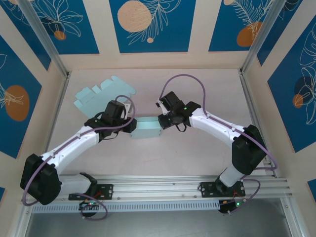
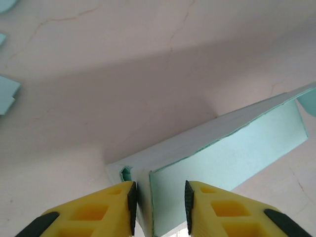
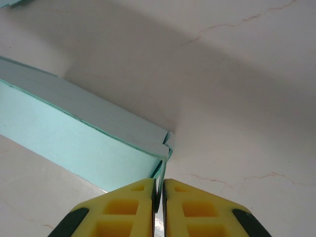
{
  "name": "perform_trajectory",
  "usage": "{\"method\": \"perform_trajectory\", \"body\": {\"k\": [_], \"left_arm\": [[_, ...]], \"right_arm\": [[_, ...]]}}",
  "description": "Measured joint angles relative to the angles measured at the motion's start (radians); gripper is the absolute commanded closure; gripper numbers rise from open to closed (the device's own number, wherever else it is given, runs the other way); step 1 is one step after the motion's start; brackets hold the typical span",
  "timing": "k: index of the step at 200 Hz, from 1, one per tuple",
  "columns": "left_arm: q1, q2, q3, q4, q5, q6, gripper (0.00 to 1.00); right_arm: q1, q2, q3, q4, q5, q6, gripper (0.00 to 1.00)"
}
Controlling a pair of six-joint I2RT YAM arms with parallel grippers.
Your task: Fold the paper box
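Observation:
The pale green paper box (image 1: 146,127) lies on the table between my two grippers, partly folded into a long low shape. My left gripper (image 1: 129,126) is at its left end. In the left wrist view the box (image 2: 237,153) runs away to the right. That gripper (image 2: 159,195) straddles the box's end wall with its jaws apart and a gap at the right pad. My right gripper (image 1: 162,121) is at the other end. In the right wrist view it (image 3: 159,190) is pinched shut on the thin end flap of the box (image 3: 74,133).
A flat unfolded green box blank (image 1: 103,93) lies at the back left of the table, its edges showing in the left wrist view (image 2: 7,94). Aluminium posts and patterned walls close in the table on three sides.

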Motion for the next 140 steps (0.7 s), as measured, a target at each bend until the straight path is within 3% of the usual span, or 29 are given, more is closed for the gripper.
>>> {"method": "perform_trajectory", "body": {"k": [67, 115, 140], "left_arm": [[-0.002, 0.007, 0.035, -0.066, -0.09, 0.043, 0.7], [-0.002, 0.029, 0.039, -0.076, -0.101, 0.06, 0.92], [-0.003, 0.029, 0.044, -0.074, -0.093, 0.058, 0.98]], "right_arm": [[0.0, 0.0, 0.0, 0.0, 0.0, 0.0, 0.86], [0.001, 0.0, 0.0, 0.001, 0.0, 0.002, 0.87], [0.005, 0.0, 0.0, 0.001, 0.0, 0.008, 0.93]]}}
